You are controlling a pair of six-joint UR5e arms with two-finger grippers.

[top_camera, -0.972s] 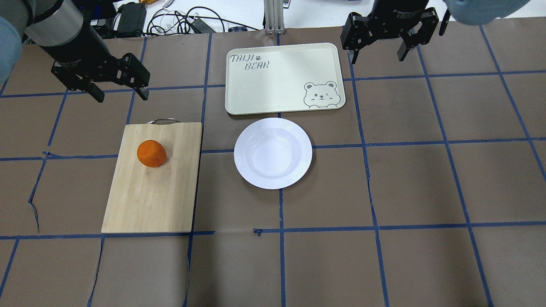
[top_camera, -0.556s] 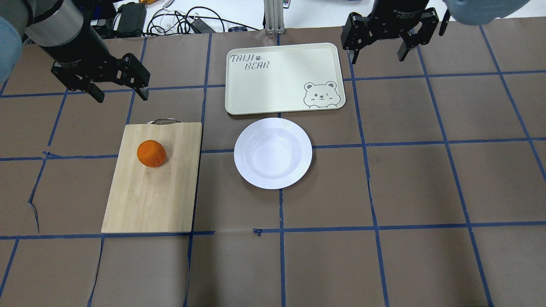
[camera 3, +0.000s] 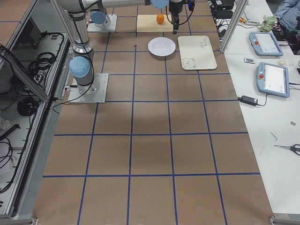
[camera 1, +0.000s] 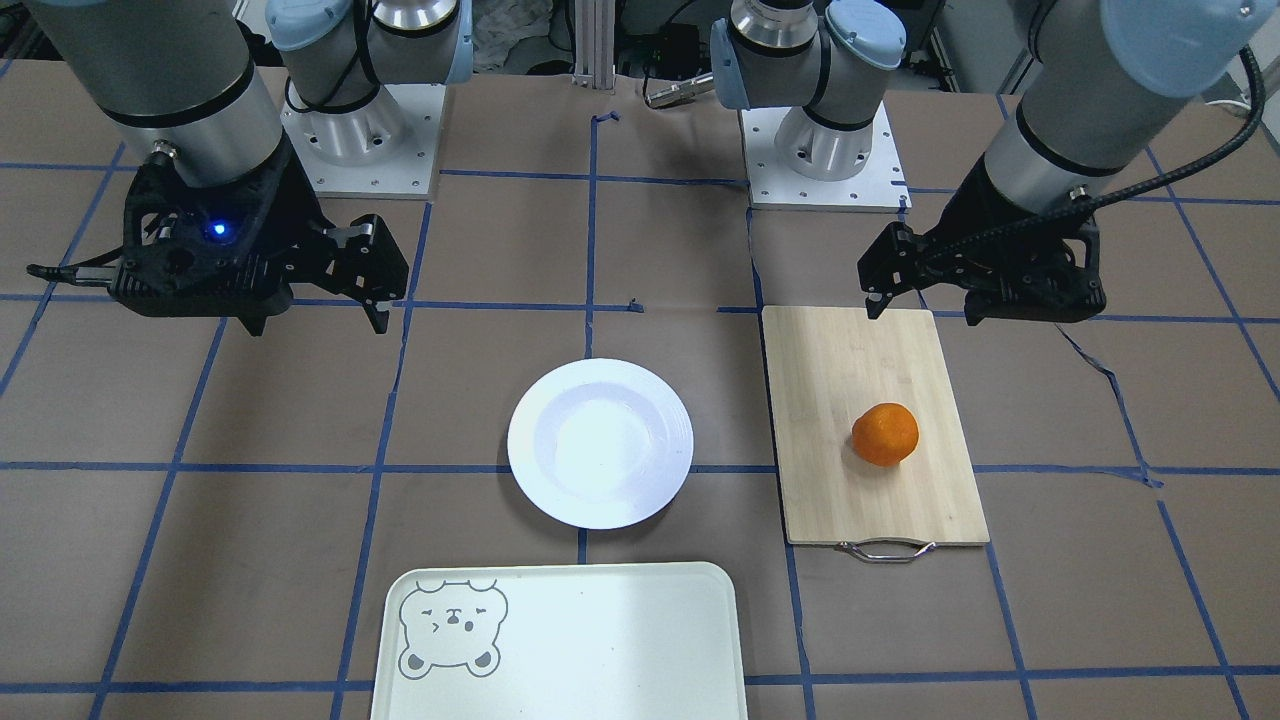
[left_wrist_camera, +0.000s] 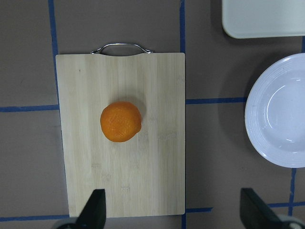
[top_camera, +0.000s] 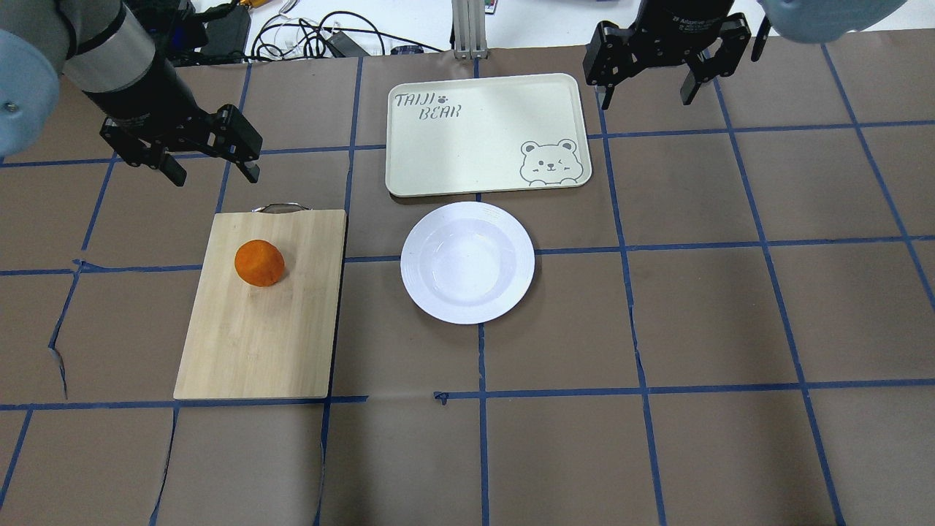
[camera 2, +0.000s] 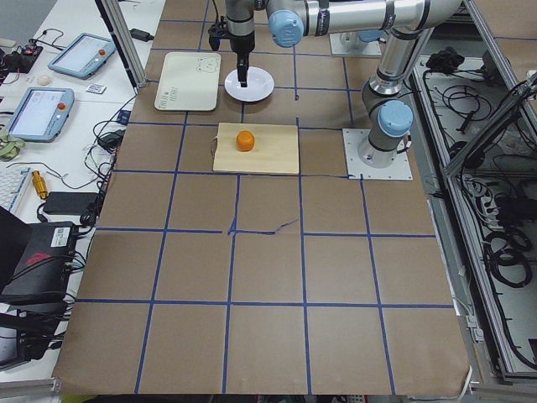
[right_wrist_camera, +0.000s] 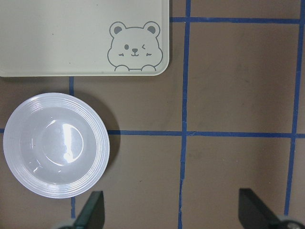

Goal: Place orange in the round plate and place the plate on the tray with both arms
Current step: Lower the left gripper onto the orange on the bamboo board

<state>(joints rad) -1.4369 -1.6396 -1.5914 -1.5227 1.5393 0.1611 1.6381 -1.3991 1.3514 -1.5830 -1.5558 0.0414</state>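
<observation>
1. The orange (top_camera: 259, 263) rests on the cutting board (top_camera: 270, 343), toward its handle end.
2. The left gripper (top_camera: 214, 172) is raised above the board, fingers spread and empty. In the wrist view the orange shows off the midline, toward one finger.
3. The right gripper (top_camera: 646, 98), also spread, is well apart beside the tray (top_camera: 475, 139), so the left arm is judged nearer.
4. The orange is round and dimpled, with no long axis. The round plate (top_camera: 420, 241) lies empty.

My overhead and front cameras face each other, steeply down; both close wrist cameras share the round plate (left_wrist_camera: 276, 109), at three o'clock in the left's.
</observation>
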